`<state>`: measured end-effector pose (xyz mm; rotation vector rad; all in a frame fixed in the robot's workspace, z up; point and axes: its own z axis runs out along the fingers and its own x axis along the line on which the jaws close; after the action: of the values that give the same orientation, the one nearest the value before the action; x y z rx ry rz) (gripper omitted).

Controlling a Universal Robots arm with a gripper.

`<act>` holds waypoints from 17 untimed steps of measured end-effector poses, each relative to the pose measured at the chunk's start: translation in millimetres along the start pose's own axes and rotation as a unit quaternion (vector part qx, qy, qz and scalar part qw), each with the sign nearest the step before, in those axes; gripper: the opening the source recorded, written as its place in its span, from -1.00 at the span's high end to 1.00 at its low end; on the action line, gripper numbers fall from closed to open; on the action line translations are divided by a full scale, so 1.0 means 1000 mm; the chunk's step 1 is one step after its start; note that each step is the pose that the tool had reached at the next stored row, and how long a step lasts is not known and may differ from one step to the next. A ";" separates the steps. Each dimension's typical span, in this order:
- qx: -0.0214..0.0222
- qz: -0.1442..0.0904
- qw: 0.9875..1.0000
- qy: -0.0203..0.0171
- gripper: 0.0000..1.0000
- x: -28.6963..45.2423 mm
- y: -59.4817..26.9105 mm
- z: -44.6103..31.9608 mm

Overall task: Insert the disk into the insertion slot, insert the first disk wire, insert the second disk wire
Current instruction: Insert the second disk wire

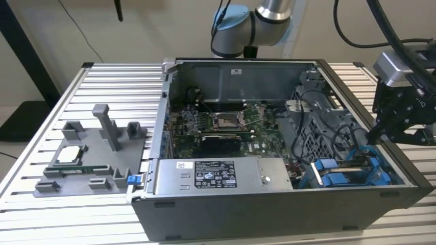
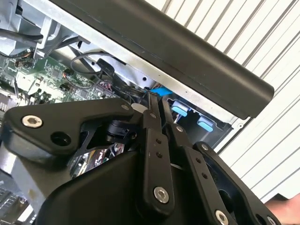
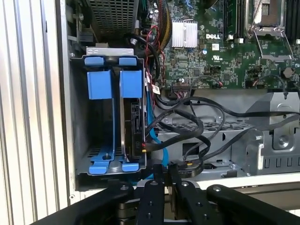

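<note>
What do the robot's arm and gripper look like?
The arm is a silver-grey tube with rounded joints capped in light blue. The gripper is matte black: flat jointed bars held by silver screws, with a grey block mounted above it. Black cables run toward it.

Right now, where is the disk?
In the first wrist view the disk stands on edge in the slot, at the case's near corner on the exterior view's right, beside the power supply, below the gripper.
</note>
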<state>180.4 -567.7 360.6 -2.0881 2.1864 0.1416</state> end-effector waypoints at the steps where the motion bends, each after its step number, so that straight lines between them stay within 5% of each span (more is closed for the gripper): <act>1: 0.000 0.000 1.000 0.000 1.00 0.0000 0.0000 -0.0001; 17: 0.000 0.000 1.000 0.000 1.00 -0.0037 0.0042 -0.0264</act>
<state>175.9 -567.7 387.2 -2.0881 2.1865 0.1415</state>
